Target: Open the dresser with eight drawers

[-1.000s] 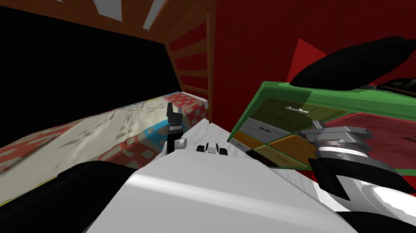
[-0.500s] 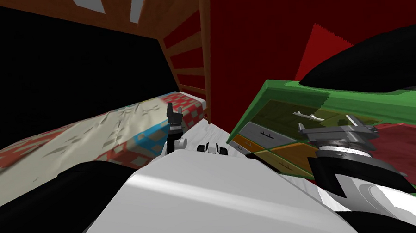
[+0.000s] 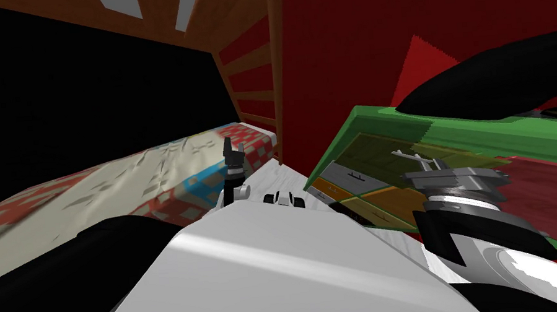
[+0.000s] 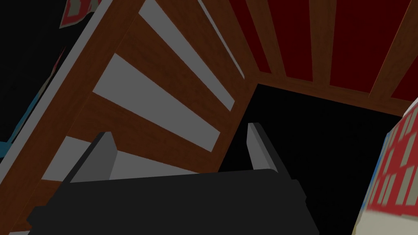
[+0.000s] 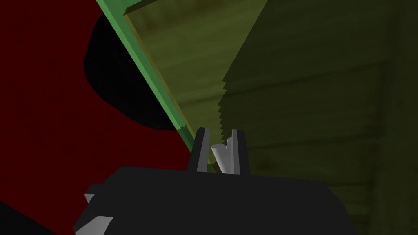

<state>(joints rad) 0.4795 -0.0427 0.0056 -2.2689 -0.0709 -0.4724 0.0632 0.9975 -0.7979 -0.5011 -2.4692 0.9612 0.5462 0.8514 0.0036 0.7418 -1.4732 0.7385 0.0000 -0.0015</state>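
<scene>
Dresser (image 3: 387,127) stood to my right in the head view, a green-framed chest against the red wall (image 3: 348,34), its front split into olive, grey and orange drawers, and a long black shape (image 3: 501,77) lay along its top. From that view my right gripper (image 3: 424,163) was at the upper olive drawer, against a pale handle, but I could not read the grip from there. My right wrist view settled it: the right gripper (image 5: 218,151) had its two fingers drawn close together, clamped on the handle (image 5: 219,157), a short light grey bar that sat between them. Behind it that view showed the olive drawer front (image 5: 285,81), half of it in shadow, with the green frame edge (image 5: 151,81) running just beside my fingers and the red wall and black shape beyond that edge. My left gripper (image 3: 234,147) stood upright, well apart from the dresser, over the corner of a bed (image 3: 118,188) with a red, white and blue patterned cover. The head view showed it too small to judge; my left wrist view showed the left gripper (image 4: 179,147) with its fingers spread wide and nothing between them.
</scene>
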